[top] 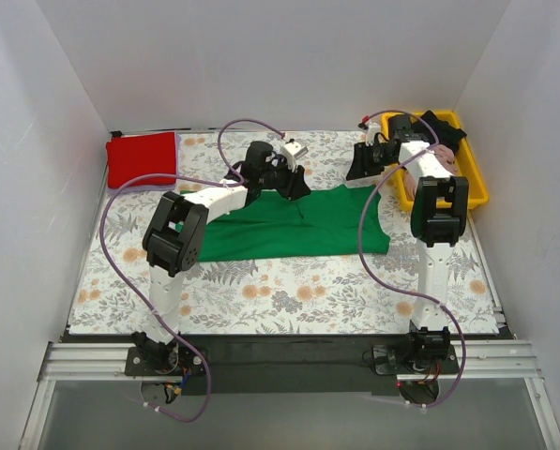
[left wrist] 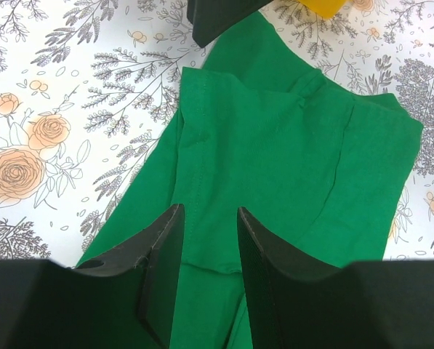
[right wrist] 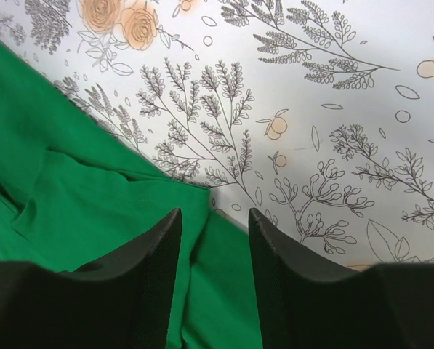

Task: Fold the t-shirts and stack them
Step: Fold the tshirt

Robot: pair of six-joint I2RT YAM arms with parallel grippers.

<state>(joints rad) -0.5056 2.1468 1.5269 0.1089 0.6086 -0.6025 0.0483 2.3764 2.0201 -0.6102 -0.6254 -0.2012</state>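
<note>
The left gripper [left wrist: 208,273] stands with its black fingers parted over the bright green cotton t-shirt [top: 298,225], nothing pinched between them. The right gripper [right wrist: 213,276] is likewise spread, straddling that shirt's far right hem where it meets the grey-and-orange floral-print cloth [top: 289,286] covering the bench. The green shirt lies partly folded across the middle of the bench. A folded red t-shirt [top: 141,157] sits in the far left corner. In the far right corner, a yellow plastic tray [top: 476,187] holds a black t-shirt [top: 444,127] and a dusty pink one [top: 406,190], partly hidden behind the right arm.
</note>
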